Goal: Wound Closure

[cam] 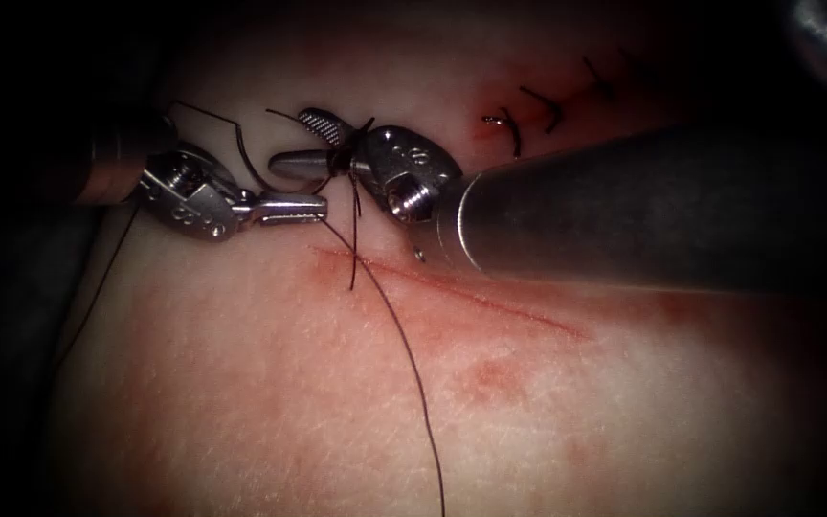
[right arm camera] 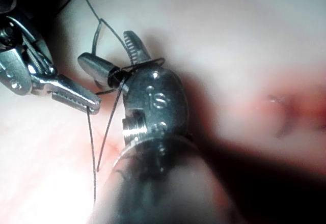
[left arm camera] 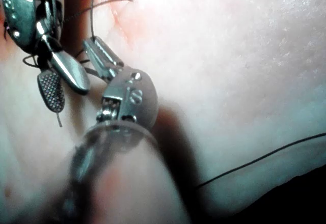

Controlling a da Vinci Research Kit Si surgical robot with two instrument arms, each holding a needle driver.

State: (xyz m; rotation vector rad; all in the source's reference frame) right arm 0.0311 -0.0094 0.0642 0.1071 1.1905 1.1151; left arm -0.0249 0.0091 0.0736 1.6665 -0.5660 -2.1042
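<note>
The cut (cam: 452, 292) runs as a thin red line across the tissue (cam: 270, 402), and both tools work just above its left end. The right tool (cam: 310, 144) comes in from the right of the cut on its thick shaft, jaws spread apart; dark thread (cam: 404, 354) is wound around the base of those jaws, where they meet the wrist (the right wrist view shows the wraps crossing there, at the right tool (right arm camera: 109, 53)). Nothing is clamped between its jaw tips. The left tool (cam: 294, 207) lies just left of the cut's left end, jaws pressed together on the thread at their tips, touching distance from the right tool's lower jaw; in the left wrist view the left tool (left arm camera: 99, 56) sits beside the open serrated jaw of the other. From the left tool's tip the thread drops across the cut's left end and trails away over the tissue below the cut. Another strand arcs up over the left tool's wrist, and a short end hangs down to the cut. I cannot tell where the needle is. Above the cut's right part, finished stitches (cam: 528, 115) sit in a row, with red fluid (cam: 490, 378) staining the tissue around them.
</note>
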